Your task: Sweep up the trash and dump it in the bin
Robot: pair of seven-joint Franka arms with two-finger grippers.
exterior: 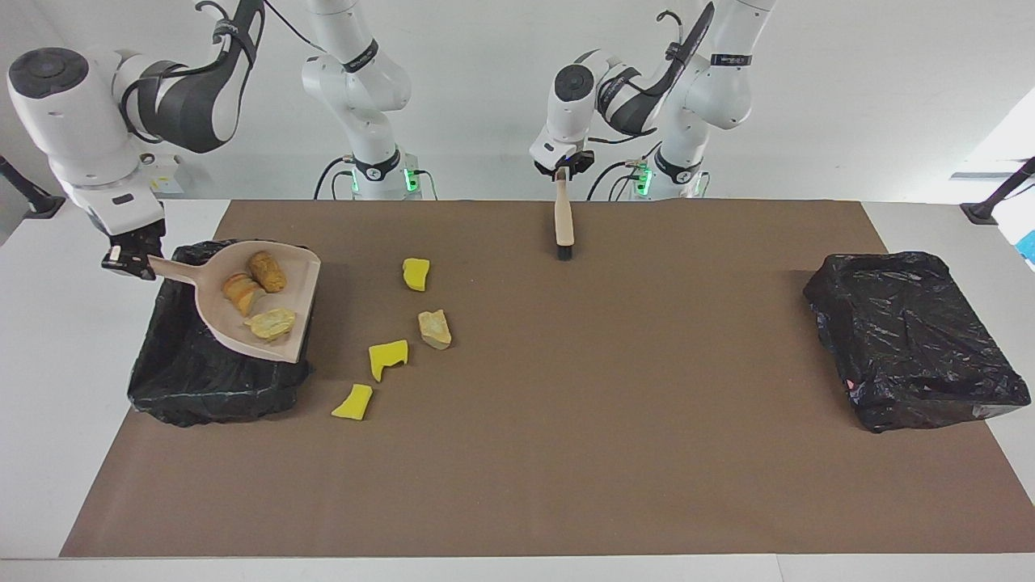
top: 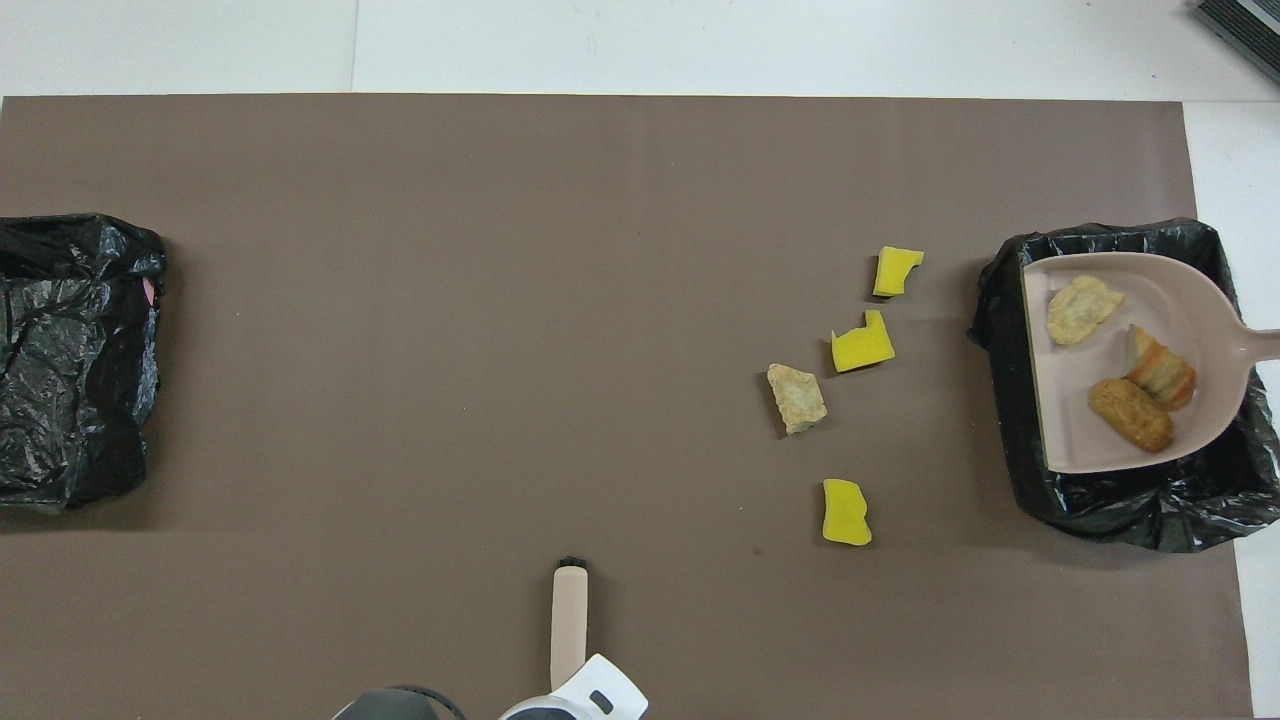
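We see seven scraps of trash. Three ride in the dustpan (exterior: 259, 303): a brown bread lump (exterior: 267, 271), a striped orange bread lump (exterior: 241, 293) beside it, and a pale yellowish chunk (exterior: 272, 323) closest to the pan's open lip. The other four lie on the brown mat (exterior: 566, 420), near the bin at the right arm's end of the table: a yellow sponge piece (exterior: 416, 273) nearest the robots, a tan chunk (exterior: 435, 329) farther out, a notched yellow sponge piece (exterior: 387, 358) just beside that, and another yellow sponge piece (exterior: 353, 402) farthest from the robots. All four lie apart from one another.

We find the dustpan held up over the black-lined bin (exterior: 194, 380), its lip pointing toward the middle of the table and roughly level, so the three pieces sit inside it. The right gripper (exterior: 127, 259) is clenched on the end of the pan's handle, out over the bin's outer edge.

The left gripper (exterior: 559, 170) hangs over the mat's edge nearest the robots, about midway along the table, with the brush (exterior: 563, 226) handle pointing out over the mat, its dark tip at or just above the mat. We cannot tell whether its fingers grip the brush handle tightly or have loosened.

A second black-lined bin (exterior: 914, 339) sits at the left arm's end of the table.
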